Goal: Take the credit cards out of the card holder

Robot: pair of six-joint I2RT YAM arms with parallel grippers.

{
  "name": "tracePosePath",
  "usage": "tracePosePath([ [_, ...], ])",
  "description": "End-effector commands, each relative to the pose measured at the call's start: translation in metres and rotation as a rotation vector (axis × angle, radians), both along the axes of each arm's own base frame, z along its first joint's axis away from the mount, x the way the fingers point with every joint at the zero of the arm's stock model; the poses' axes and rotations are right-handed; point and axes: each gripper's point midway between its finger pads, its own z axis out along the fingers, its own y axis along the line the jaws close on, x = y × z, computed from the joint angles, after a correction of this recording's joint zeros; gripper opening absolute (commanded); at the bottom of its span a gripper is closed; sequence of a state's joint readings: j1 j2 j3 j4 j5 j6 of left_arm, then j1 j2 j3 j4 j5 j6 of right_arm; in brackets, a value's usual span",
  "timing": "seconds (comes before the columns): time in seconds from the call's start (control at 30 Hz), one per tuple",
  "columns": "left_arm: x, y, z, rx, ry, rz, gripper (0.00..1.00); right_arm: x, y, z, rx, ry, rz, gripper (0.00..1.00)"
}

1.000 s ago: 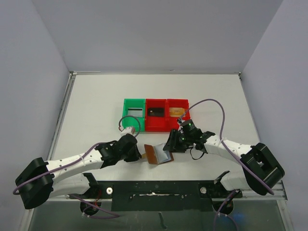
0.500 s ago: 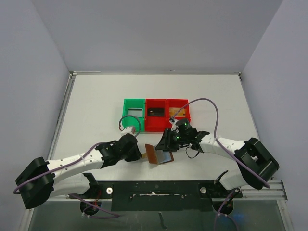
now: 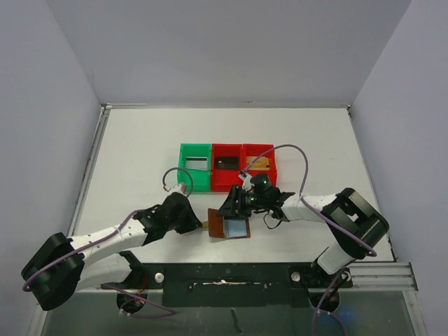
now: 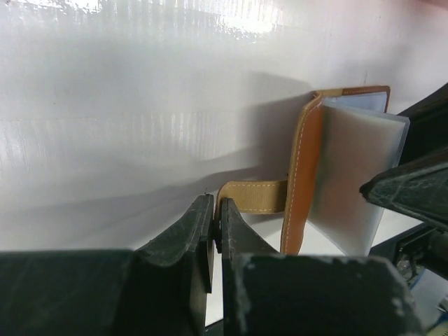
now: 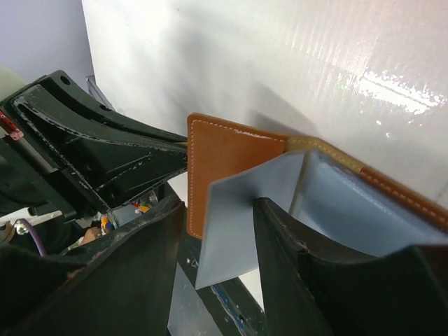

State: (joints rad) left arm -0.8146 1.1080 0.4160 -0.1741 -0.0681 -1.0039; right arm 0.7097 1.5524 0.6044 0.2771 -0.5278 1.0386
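The white table (image 3: pixel 140 154) is smooth and glossy, throwing back streaks of light in both wrist views. The left arm (image 3: pixel 105 241) and the right arm (image 3: pixel 329 210), white-shelled with black joints and thin purple cables, reach in from opposite sides and meet near the front middle.

Behind them stand three square, open-topped plastic bins in a row, touching: a green bin (image 3: pixel 194 148), a middle red bin (image 3: pixel 226 184) with a small dark object inside, and a right red bin (image 3: pixel 259 146) with a tan one.

The card holder (image 3: pixel 218 225) lies open just in front of the bins, between the two grippers. It is a flat rectangle of tan-brown leather with pale stitching along its edges (image 4: pixel 301 182), one cover raised off the table. A narrow, curved leather strap (image 4: pixel 255 196) runs from its raised cover.

The left gripper (image 4: pixel 215 204) has its black fingers pressed together, pinching the tip of that strap.

The right gripper (image 5: pixel 220 210) stands with its black fingers spread. Between them lies a thin, matte, pale blue-grey leaf (image 5: pixel 238 231) with a crisp corner. The frosted, translucent sleeves (image 4: pixel 350 182) fan out from the spine; whether that leaf is a sleeve or a credit card I cannot tell
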Motion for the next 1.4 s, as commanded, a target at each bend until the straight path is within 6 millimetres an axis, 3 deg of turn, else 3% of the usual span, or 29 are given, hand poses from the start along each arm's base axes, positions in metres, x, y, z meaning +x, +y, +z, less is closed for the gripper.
tracePosePath([
  [0.0,0.013,-0.018,0.023,-0.165,-0.044,-0.012,0.0,0.0,0.017,0.016,0.11,-0.046,0.038,0.47],
  [0.17,0.014,-0.018,0.025,-0.195,-0.034,0.002,0.02,0.002,0.02,0.009,0.102,-0.033,0.036,0.57],
  [0.43,0.013,-0.014,0.039,-0.305,-0.055,0.082,0.46,0.005,0.011,-0.013,0.071,-0.009,-0.059,0.61],
  [0.67,0.006,-0.012,0.066,-0.477,-0.101,0.131,0.69,0.003,0.012,-0.019,0.088,0.008,-0.057,0.65],
  [0.83,-0.002,-0.018,0.085,-0.586,-0.122,0.09,0.71,0.007,0.013,-0.011,0.091,-0.006,-0.076,0.67],
  [1.37,-0.019,-0.053,0.079,-0.417,-0.135,-0.083,0.71,0.016,0.019,0.0,0.04,-0.007,-0.083,0.71],
])
